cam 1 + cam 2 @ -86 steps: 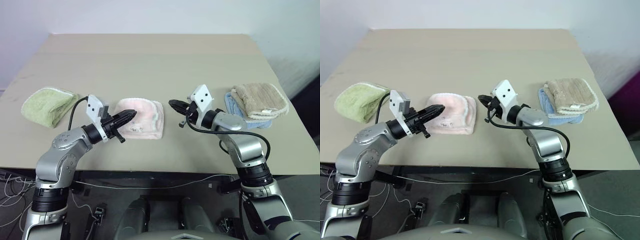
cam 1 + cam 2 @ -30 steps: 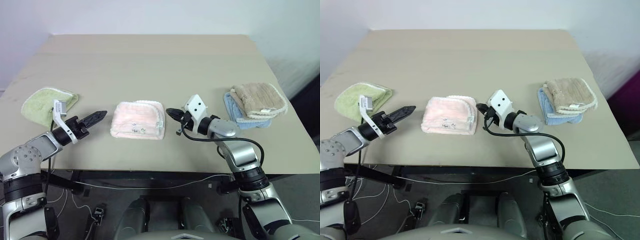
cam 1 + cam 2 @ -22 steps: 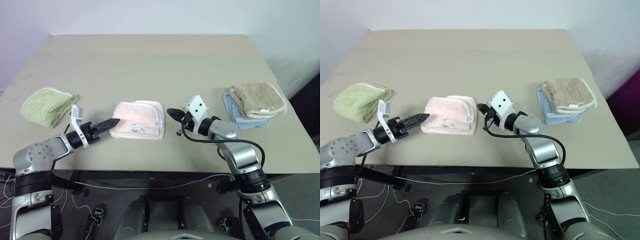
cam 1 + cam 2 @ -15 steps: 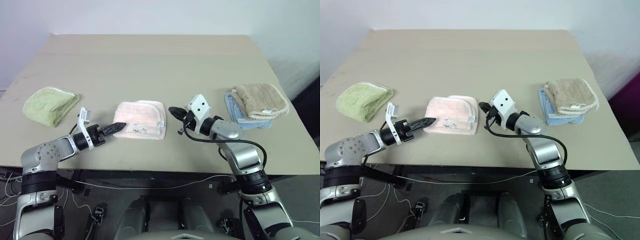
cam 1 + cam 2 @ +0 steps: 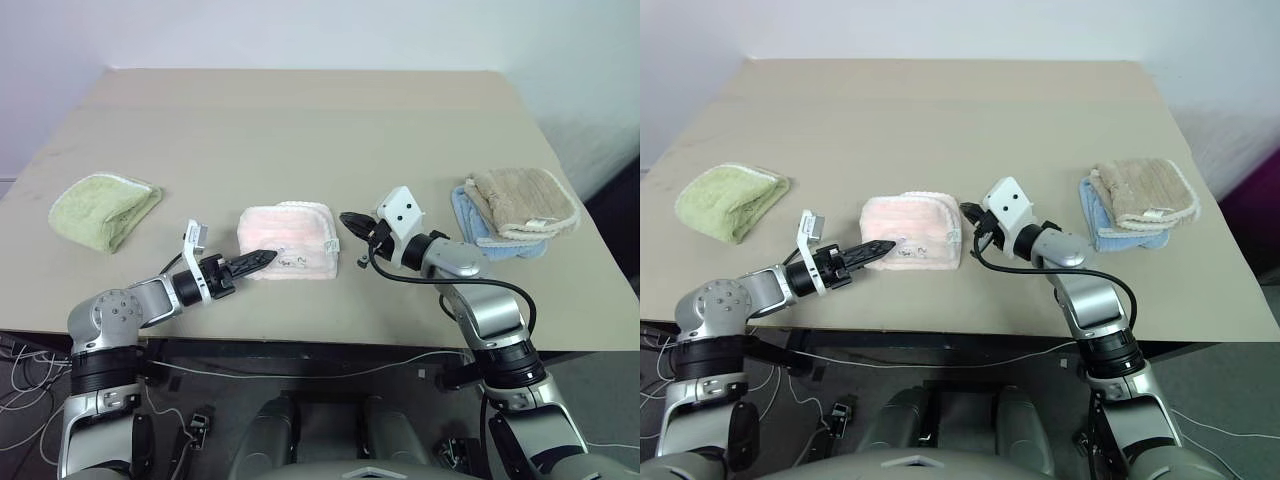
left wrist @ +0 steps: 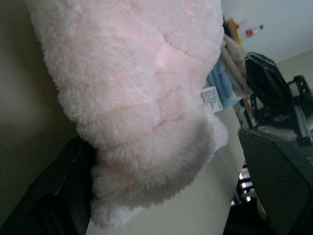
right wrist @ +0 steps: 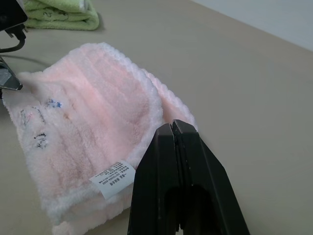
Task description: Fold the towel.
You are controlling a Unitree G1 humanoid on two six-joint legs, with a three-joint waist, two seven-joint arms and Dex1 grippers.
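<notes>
The towel (image 5: 290, 238) is pale pink and lies folded into a small pad near the table's front middle, with a white tag (image 7: 112, 177) on its edge. My left gripper (image 5: 262, 260) is open at the towel's near-left corner. In the left wrist view its fingers (image 6: 63, 196) stand wide apart with that fluffy corner (image 6: 146, 122) between them, one finger against the cloth. My right gripper (image 5: 347, 217) is shut and empty. It hovers just off the towel's right edge and points at it, with the fingertips (image 7: 176, 128) pressed together.
A light green folded towel (image 5: 103, 208) lies at the left. A beige towel (image 5: 522, 198) sits on a blue one (image 5: 468, 213) at the right. The table's front edge (image 5: 330, 345) runs just below both arms, and bare tabletop stretches behind the towels.
My left gripper swung right and down from beside the green towel to the pink towel's near-left corner. The towel's left edge looks nudged slightly right. The right gripper stayed put.
</notes>
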